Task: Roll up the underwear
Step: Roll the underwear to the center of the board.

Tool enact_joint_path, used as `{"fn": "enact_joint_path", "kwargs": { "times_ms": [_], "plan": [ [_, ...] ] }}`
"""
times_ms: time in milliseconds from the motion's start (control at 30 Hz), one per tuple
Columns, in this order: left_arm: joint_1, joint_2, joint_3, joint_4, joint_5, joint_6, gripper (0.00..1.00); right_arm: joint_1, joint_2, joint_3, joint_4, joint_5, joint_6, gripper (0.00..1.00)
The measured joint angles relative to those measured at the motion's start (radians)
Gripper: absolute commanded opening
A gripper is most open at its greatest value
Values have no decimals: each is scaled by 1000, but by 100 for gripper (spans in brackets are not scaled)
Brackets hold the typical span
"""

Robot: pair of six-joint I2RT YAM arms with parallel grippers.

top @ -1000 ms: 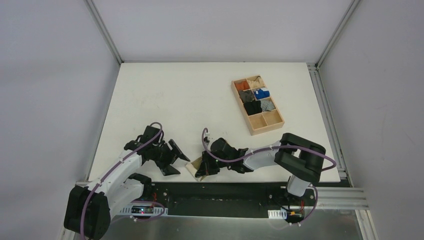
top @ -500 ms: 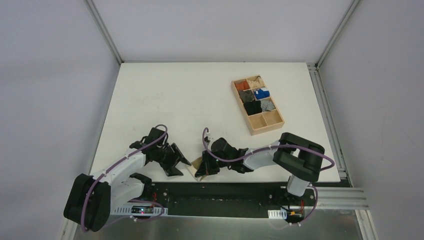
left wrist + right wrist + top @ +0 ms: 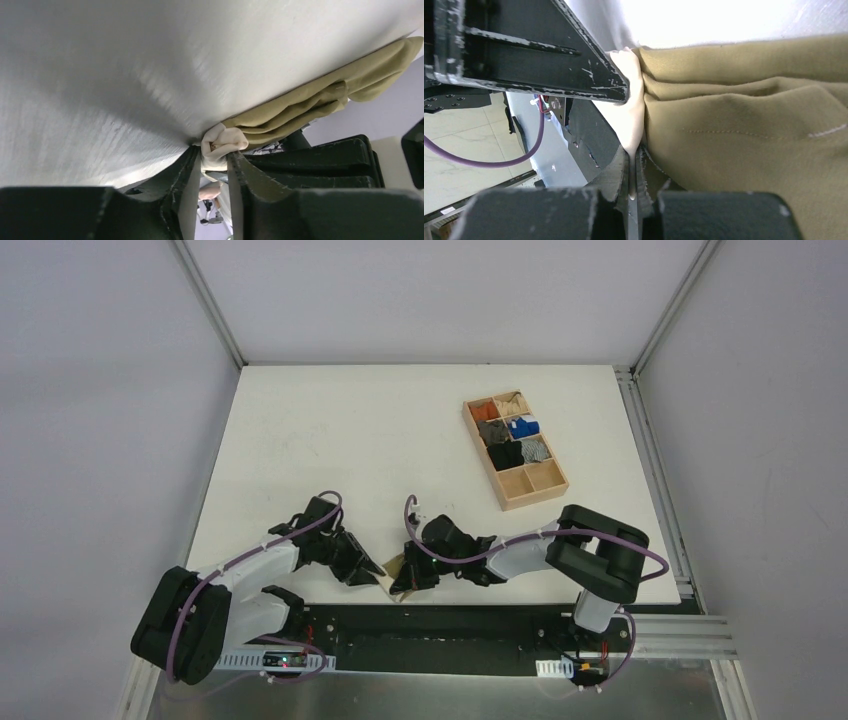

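The underwear (image 3: 393, 568), olive-khaki with a cream waistband, lies bunched at the table's near edge between my two grippers. My left gripper (image 3: 370, 573) reaches it from the left. In the left wrist view its fingers (image 3: 214, 156) press on either side of a bunched fold of the cream waistband (image 3: 223, 141), with the olive fabric (image 3: 310, 100) trailing off to the right. My right gripper (image 3: 405, 580) comes from the right. Its jaws (image 3: 634, 152) are shut on a thin edge of the waistband (image 3: 631, 107), beside the olive fabric (image 3: 749, 135).
A wooden tray (image 3: 520, 482) of compartments stands at the back right, holding small orange, blue, black and grey bundles. The table's near edge runs just below both grippers. The left gripper's black finger (image 3: 549, 50) fills the upper left of the right wrist view.
My left arm has swung right to the underwear and its jaws have narrowed from wide open onto the waistband. The right arm has held still.
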Motion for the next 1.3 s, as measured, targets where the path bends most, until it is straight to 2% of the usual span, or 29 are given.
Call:
{"fn": "enact_joint_path", "kwargs": {
  "times_ms": [33,67,133,167,300,367,433,533,633,767,967,1200,1300],
  "plan": [
    [-5,11,0,8,-1,-2,10,0,0,2,-5,0,-2,3],
    [-9,21,1,16,-1,-2,0,0,0,6,-12,0,-3,15],
    [-11,35,4,25,0,-1,0,0,-2,21,-44,0,-7,40],
    [-11,37,6,28,0,0,0,0,-5,33,-66,-1,-8,48],
    [-11,39,8,28,0,3,0,7,-72,76,-192,55,-41,66],
    [-11,35,8,25,0,3,0,7,-128,76,-275,106,-56,71],
    [-12,24,8,20,-1,3,0,3,-204,74,-352,162,-63,73],
    [-12,10,8,10,-2,4,0,-4,-344,53,-430,275,-59,72],
    [-12,-3,8,-2,-3,5,0,-19,-465,4,-475,379,-16,64],
    [-12,-19,10,-18,-13,6,0,-45,-542,-98,-530,463,102,56],
    [-12,-33,10,-34,-24,6,0,-74,-520,-191,-547,470,235,41],
    [-12,-59,10,-58,-35,6,0,-150,-384,-154,-444,425,301,11],
    [-12,-83,10,-74,-49,6,0,-212,-309,-111,-418,381,297,3]
  ]
}}
